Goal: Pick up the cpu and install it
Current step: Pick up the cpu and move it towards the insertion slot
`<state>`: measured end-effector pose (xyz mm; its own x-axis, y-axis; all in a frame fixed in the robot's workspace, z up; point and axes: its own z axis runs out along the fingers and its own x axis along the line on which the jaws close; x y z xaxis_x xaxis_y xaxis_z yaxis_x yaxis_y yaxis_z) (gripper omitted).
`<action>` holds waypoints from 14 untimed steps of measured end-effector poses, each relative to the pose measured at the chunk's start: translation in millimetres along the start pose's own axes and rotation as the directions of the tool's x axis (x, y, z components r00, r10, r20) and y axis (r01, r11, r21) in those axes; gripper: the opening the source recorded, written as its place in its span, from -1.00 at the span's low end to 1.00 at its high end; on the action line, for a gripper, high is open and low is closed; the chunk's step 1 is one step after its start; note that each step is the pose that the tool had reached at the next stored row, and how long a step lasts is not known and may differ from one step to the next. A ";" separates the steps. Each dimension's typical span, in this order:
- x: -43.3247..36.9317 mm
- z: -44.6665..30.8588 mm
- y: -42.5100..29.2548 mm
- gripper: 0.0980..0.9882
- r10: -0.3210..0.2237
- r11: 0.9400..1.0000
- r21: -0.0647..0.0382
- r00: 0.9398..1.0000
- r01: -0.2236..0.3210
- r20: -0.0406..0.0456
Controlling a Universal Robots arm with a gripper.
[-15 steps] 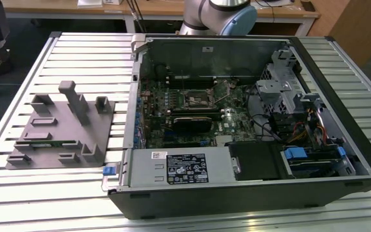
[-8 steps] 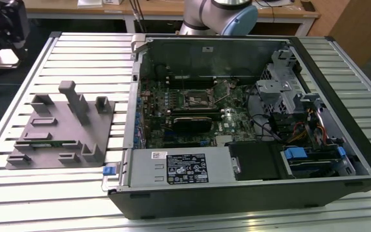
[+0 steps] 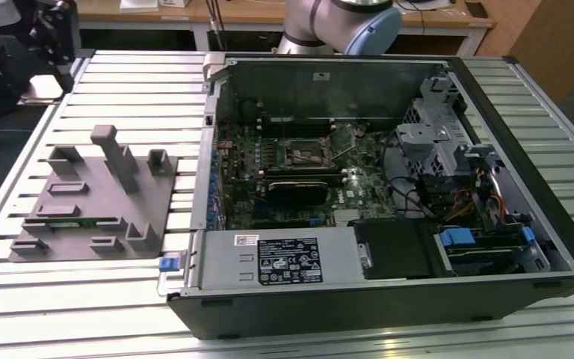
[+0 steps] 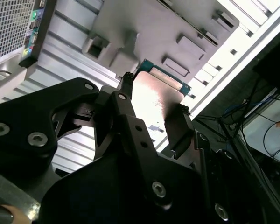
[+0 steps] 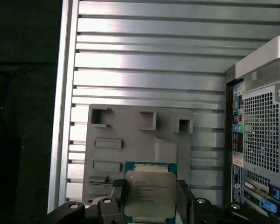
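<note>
My gripper (image 5: 150, 186) is shut on the cpu (image 5: 149, 198), a flat square chip with a silvery metal top and a thin green edge. One black finger (image 5: 116, 192) presses each of two opposite sides. In the second wrist view the cpu (image 4: 161, 84) shines between the fingers of the gripper (image 4: 154, 97). It hangs in the air above the grey plastic fixture (image 5: 140, 140). The motherboard socket (image 3: 302, 153), with its metal frame, lies inside the open computer case (image 3: 387, 187) in the exterior view.
The grey fixture (image 3: 98, 202) with upright blocks lies on the slatted metal table (image 3: 87, 299) at the exterior view's left, beside the case. The case's rear panel (image 5: 261, 140) stands well away from the gripper. The arm's base (image 3: 347, 22) rises behind the case.
</note>
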<state>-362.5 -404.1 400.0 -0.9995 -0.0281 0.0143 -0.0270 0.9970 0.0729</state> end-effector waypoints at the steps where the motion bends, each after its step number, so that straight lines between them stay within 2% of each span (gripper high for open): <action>1: -4.6 -0.2 -0.1 -0.03 0.000 1.000 0.000 1.000 0.000 0.000; 14: -63.7 -1.1 -1.7 -0.03 0.000 1.000 -0.006 1.000 0.000 -0.001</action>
<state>-298.7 -404.1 400.1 -0.9995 -0.0282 0.0148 -0.0270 0.9965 0.0788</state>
